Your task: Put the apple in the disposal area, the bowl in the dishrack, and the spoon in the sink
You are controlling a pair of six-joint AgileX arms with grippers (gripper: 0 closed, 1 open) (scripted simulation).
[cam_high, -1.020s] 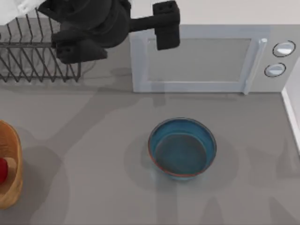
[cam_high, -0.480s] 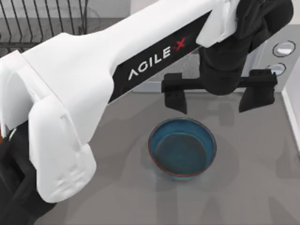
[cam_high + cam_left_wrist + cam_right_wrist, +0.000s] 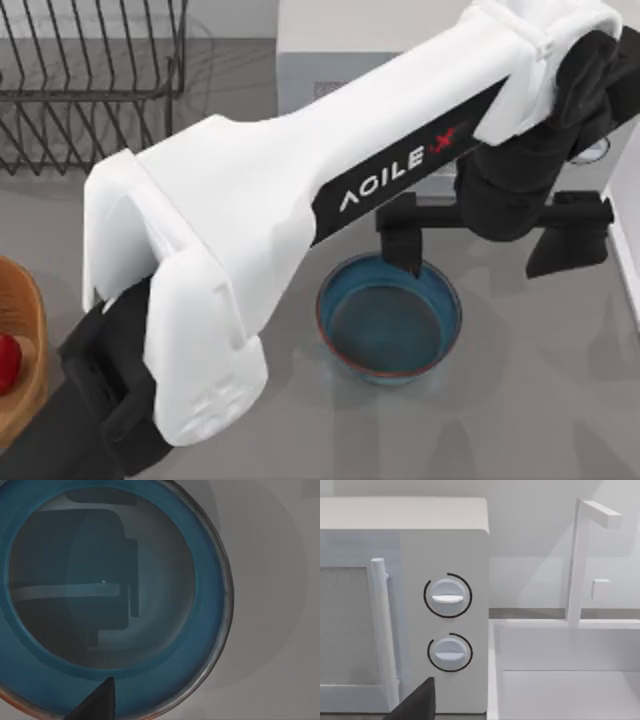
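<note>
The blue bowl (image 3: 390,330) stands upright on the grey counter, a little right of centre; seen close in the left wrist view, the bowl (image 3: 115,595) holds nothing. My left gripper (image 3: 490,245) hangs open just behind the bowl and to its right. One finger (image 3: 408,245) is over the bowl's far rim, the other (image 3: 572,240) past its right side. The apple (image 3: 6,362) lies in the tan disposal area (image 3: 30,320) at the left edge. The dishrack (image 3: 90,90) stands at the back left. The sink (image 3: 560,680) is right of the microwave. The spoon is out of view.
The white microwave (image 3: 405,605) stands at the back, with its two knobs beside the sink's raised rim (image 3: 628,270). A white faucet (image 3: 577,560) rises behind the sink. My left arm (image 3: 300,210) spans the counter diagonally. A dark part of my right gripper (image 3: 415,707) faces the microwave.
My left arm swung from the dishrack across to the bowl. Over the last half second its open gripper moved right and toward the bowl, one finger now over the far rim.
</note>
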